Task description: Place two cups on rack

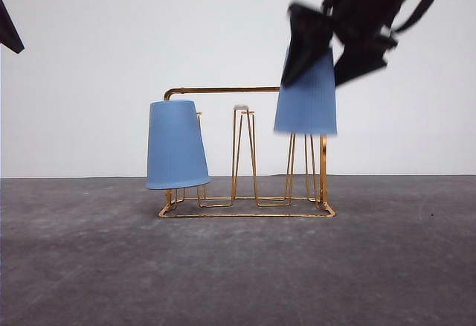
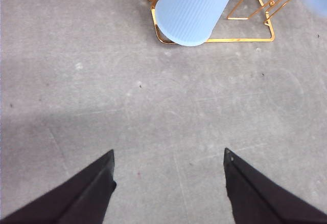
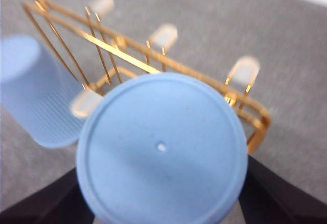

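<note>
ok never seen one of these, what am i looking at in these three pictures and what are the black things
This is a two-armed robot at a grey table. The front picture looks forward over the table; the other two come from cameras on each wrist. The black shapes are grippers. The left gripper is open and holds nothing. The right gripper is shut on a blue cup, held upside down above the gold wire rack; the right wrist picture looks at that cup's base. Another blue cup already sits upside down, slightly tilted, at the rack's left end.
</note>
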Tool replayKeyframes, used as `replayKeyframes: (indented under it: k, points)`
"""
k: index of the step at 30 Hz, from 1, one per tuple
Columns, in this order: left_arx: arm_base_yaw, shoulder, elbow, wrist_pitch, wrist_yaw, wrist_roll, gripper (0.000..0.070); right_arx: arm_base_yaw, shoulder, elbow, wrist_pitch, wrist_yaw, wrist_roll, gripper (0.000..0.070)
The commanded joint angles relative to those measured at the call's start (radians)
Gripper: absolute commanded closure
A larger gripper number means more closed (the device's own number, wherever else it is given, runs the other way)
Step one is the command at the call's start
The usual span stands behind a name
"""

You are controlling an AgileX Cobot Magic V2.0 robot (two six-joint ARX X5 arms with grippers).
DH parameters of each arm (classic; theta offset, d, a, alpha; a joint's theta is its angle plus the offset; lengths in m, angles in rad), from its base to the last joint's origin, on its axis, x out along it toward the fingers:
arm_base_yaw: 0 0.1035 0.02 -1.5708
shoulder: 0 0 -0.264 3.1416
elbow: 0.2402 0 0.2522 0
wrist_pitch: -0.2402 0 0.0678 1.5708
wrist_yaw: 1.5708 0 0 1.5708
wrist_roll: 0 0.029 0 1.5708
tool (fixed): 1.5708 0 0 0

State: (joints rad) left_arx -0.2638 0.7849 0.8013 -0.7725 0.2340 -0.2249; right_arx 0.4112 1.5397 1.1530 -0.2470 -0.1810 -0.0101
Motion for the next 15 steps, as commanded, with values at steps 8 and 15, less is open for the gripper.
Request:
replayKeyframes:
  k: [8,15]
  points:
    - [-0.001,0.005,0.008,0.011,-0.002,-0.005,0.0311,0.005,0.122,0.014,0.014,0.003,0.011,0.0194]
    - [-0.001,0.005,0.008,0.01,-0.002,-0.005,0.0311,0.003,0.09,0.055,-0.088,-0.001,0.012,0.0149]
